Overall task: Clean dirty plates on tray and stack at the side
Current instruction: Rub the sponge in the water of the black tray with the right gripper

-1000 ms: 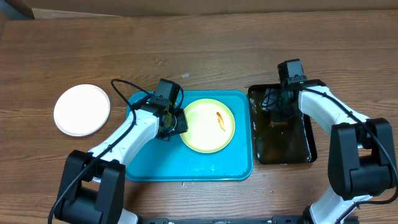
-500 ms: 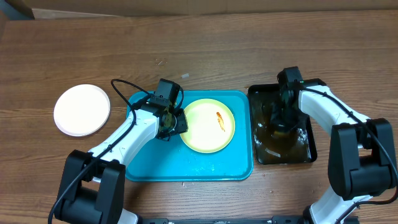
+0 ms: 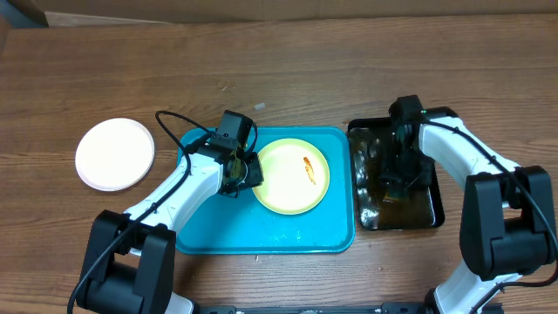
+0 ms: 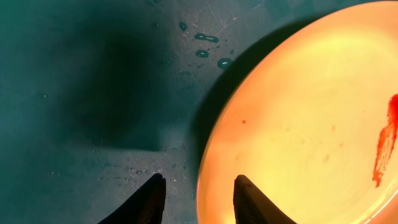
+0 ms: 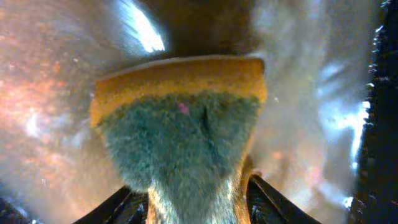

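A pale yellow plate (image 3: 292, 179) with an orange-red smear (image 3: 309, 168) lies on the turquoise tray (image 3: 209, 235). My left gripper (image 3: 252, 173) is at the plate's left edge. In the left wrist view it (image 4: 199, 183) is open. One finger is over the tray (image 4: 93, 93), the other over the plate (image 4: 298, 124), and the rim lies between them. My right gripper (image 3: 395, 179) is down in the black tray. In the right wrist view it (image 5: 189, 194) is shut on a wet yellow-and-green sponge (image 5: 180, 124), which is pinched narrow between the fingers.
A clean white plate (image 3: 114, 154) lies on the wooden table left of the turquoise tray. The black tray (image 3: 433, 214) at the right holds brownish water. Its dark wall (image 5: 387, 124) shows at the right of the right wrist view. Water drops (image 4: 205, 43) dot the turquoise tray.
My right gripper has moved down the black tray toward the near side and closed on the sponge. The left arm and the yellow plate have stayed put.
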